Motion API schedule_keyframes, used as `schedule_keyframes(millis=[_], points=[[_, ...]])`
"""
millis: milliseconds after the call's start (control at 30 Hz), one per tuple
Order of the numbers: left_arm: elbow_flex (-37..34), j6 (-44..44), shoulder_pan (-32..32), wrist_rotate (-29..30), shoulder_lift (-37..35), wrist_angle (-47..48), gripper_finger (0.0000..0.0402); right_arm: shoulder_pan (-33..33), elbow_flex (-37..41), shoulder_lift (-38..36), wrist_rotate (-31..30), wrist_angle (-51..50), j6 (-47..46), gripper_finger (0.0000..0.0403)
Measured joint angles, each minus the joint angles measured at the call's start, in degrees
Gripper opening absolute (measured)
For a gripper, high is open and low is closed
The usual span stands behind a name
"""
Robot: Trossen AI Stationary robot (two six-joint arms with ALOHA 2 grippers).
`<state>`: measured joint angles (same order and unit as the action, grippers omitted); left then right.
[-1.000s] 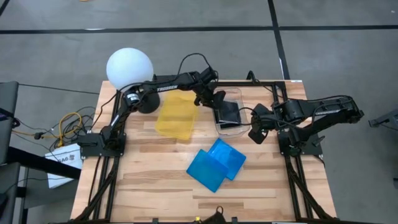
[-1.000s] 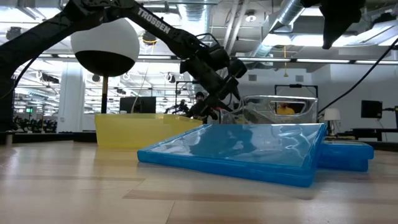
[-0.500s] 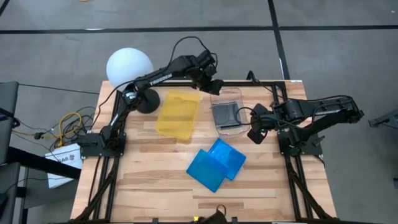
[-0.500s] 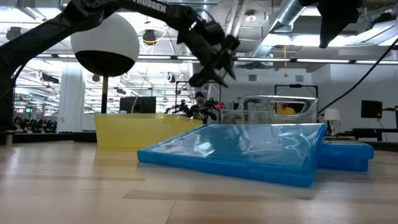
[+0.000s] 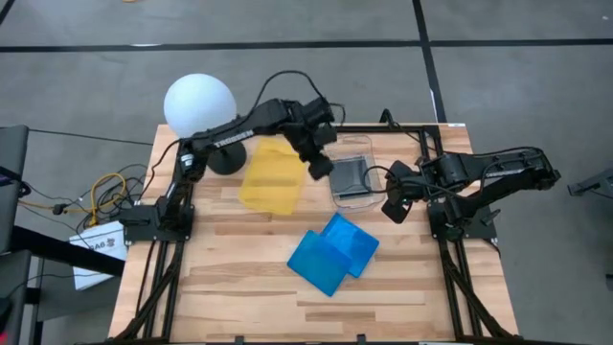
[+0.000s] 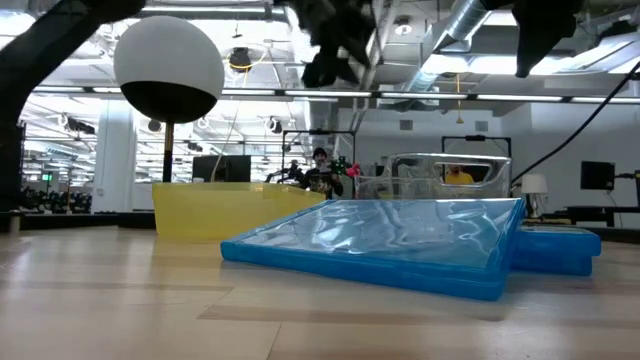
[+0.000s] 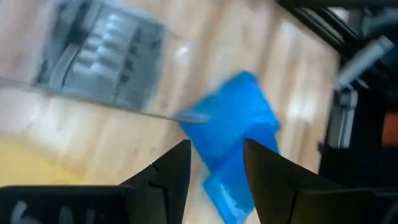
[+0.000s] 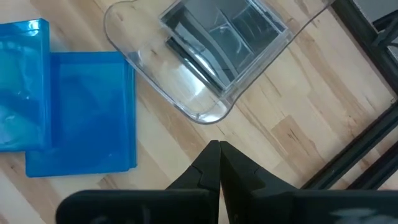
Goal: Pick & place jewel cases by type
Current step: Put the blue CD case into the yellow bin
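Observation:
Two blue jewel cases (image 5: 333, 251) lie on the table's near middle, the nearer one (image 6: 400, 245) overlapping the other (image 6: 558, 250). A grey jewel case (image 5: 350, 174) lies flat inside the clear container (image 5: 356, 195). My left gripper (image 5: 321, 168) hangs open and empty, high over the gap between the yellow tray (image 5: 273, 177) and the container. Past its fingers, the left wrist view (image 7: 216, 146) shows the blue cases (image 7: 230, 124) and the grey case (image 7: 99, 59) far below. My right gripper (image 5: 393, 209) waits shut, right of the container, above the table (image 8: 217, 152).
A white globe lamp (image 5: 199, 103) on a dark foot stands at the far left corner, beside the yellow tray (image 6: 230, 208). Black frame rails (image 5: 450, 259) run along the table's left and right sides. Bare wood (image 5: 230, 278) lies at the near left.
My left gripper has risen out of the clear container, first toward the far edge, then back toward the yellow tray, and has rolled about its own axis. The grey case stays lying in the container. The blue cases have kept still.

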<state>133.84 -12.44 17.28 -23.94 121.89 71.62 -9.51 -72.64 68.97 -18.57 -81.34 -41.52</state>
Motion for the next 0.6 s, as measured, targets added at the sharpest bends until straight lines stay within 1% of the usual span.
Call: schedule_keyframes(millis=[67, 200, 300, 433, 600], points=[[0.1, 1.7, -2.7, 0.3, -1.1, -0.3, 0.0140, -0.7, 0.0, 0.0, 0.1, 0.2, -0.5, 0.0000], [0.0, 3.0, -7.3, 3.4, -1.6, 0.6, 0.0140, -4.0, 0.5, -0.2, 0.0, 2.4, -2.0, 0.0000], [0.0, 3.0, -10.0, 5.5, -1.6, 1.2, 0.0140, -7.2, 4.0, -2.0, 0.1, 5.6, -4.9, 0.0000], [-2.6, 2.0, -13.0, 7.9, -1.6, -2.3, 0.0139, -10.8, 10.3, -5.1, 0.7, 9.1, -11.2, 0.0000], [-8.6, -0.9, -15.5, 7.7, -2.5, -9.5, 0.0139, -13.9, 15.5, -8.5, 2.0, 12.7, -16.5, 0.0000]])
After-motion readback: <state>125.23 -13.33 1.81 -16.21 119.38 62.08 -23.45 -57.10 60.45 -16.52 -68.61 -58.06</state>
